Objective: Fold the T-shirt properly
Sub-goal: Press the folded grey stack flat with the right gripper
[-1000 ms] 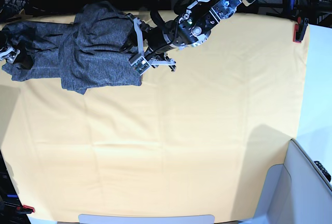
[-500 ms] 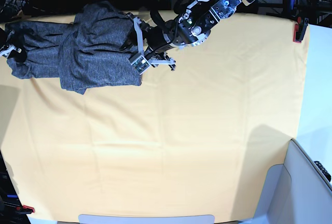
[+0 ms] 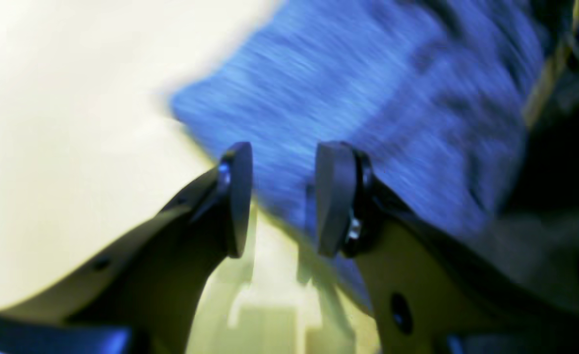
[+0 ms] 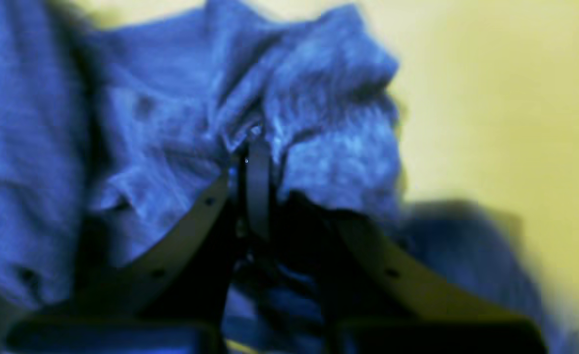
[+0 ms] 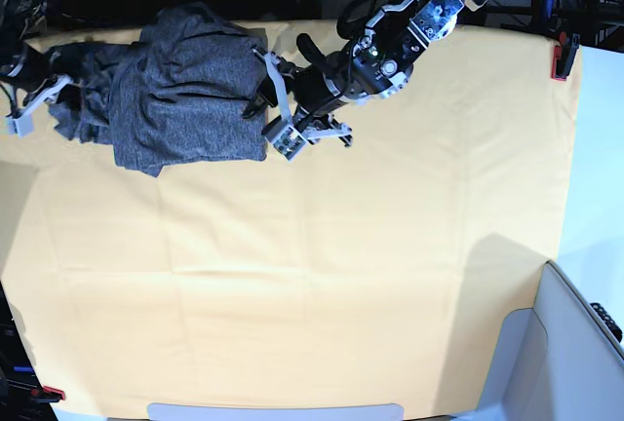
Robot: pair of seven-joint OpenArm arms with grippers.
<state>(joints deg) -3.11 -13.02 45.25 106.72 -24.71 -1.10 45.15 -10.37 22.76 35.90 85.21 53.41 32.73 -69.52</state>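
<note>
The heather-grey, thin knit long-sleeved T-shirt (image 5: pixel 175 90) lies bunched at the upper left of the base view, and the right gripper (image 4: pixel 250 162) has its jaws pinched tight on a fold of it at the far left, while the left gripper (image 3: pixel 282 196) stands partly open and empty just beside the shirt's right edge. To do this step well, I judge the pinched end should be drawn out slowly so the thin fabric spreads flat instead of wadding. The plain yellow cloth (image 5: pixel 370 265) covers the table nearly wholly, with dark cables and clutter beyond its top edge.

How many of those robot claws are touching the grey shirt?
1. The right claw pinches the T-shirt at its far left end; the left claw stands open beside its right edge.
</note>
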